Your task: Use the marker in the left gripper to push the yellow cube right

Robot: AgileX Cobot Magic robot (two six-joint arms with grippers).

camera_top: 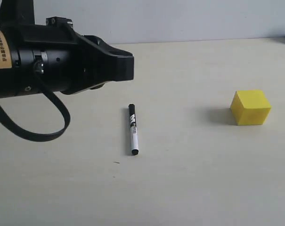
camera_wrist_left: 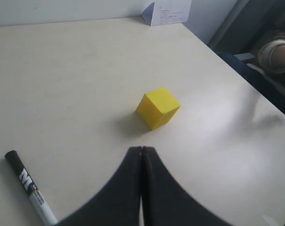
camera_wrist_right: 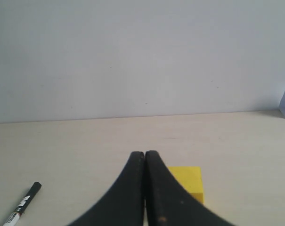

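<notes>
The marker (camera_top: 133, 129), white with a black cap and black print, lies loose on the table, with nothing holding it. The yellow cube (camera_top: 250, 107) sits to its right, well apart from it. My left arm (camera_top: 62, 61) hovers over the table's left side, high up. In the left wrist view the left gripper (camera_wrist_left: 142, 149) is shut and empty, with the cube (camera_wrist_left: 158, 107) just beyond its tips and the marker (camera_wrist_left: 31, 193) off to one side. My right gripper (camera_wrist_right: 144, 153) is shut on nothing, with the cube (camera_wrist_right: 188, 181) partly hidden behind it and the marker (camera_wrist_right: 22, 205) farther off.
A folded white and blue card (camera_wrist_left: 166, 12) stands at the table's far corner by the wall. The table edge (camera_wrist_left: 236, 70) runs past the cube's side, with dark furniture and someone's arm (camera_wrist_left: 274, 52) beyond it.
</notes>
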